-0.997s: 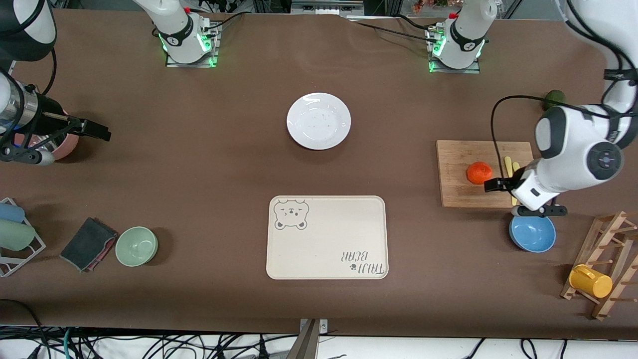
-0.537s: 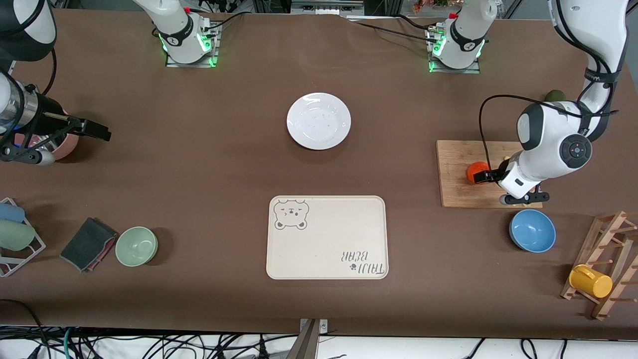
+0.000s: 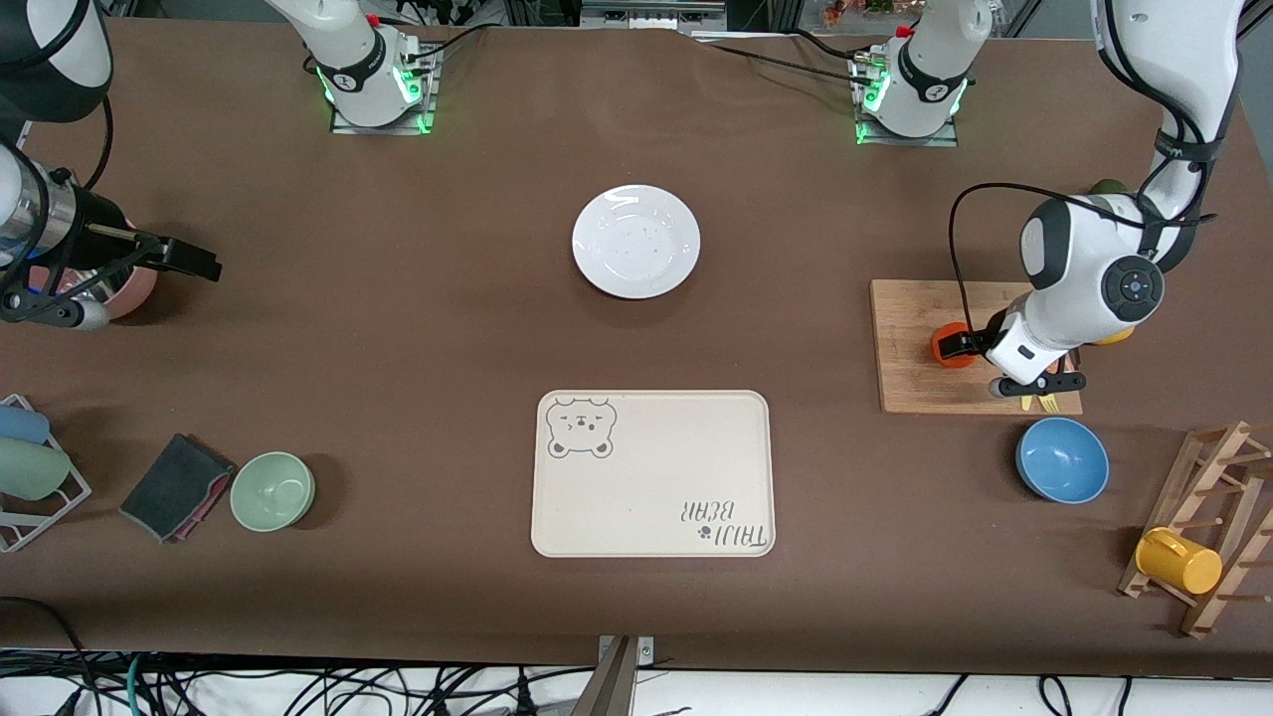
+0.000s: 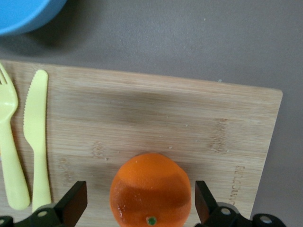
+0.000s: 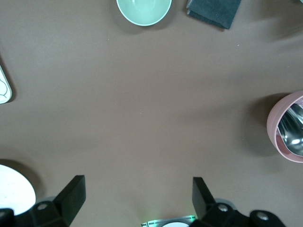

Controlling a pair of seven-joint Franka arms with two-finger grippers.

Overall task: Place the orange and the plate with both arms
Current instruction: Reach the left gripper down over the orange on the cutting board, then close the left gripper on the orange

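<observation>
Two glossy white robot arms with dark grey joint caps, black looping cables, green-lit bases on metal plates, red buttons, and black two-finger grippers.

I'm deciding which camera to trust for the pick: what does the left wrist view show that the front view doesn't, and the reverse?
Only the left wrist view shows the left gripper open, fingers either side of the orange without touching it, and the yellow knife whole.

Only the front view shows the plate, the bear tray and the right gripper waiting at its end of the table.

Both show the orange on the cutting board.
</observation>
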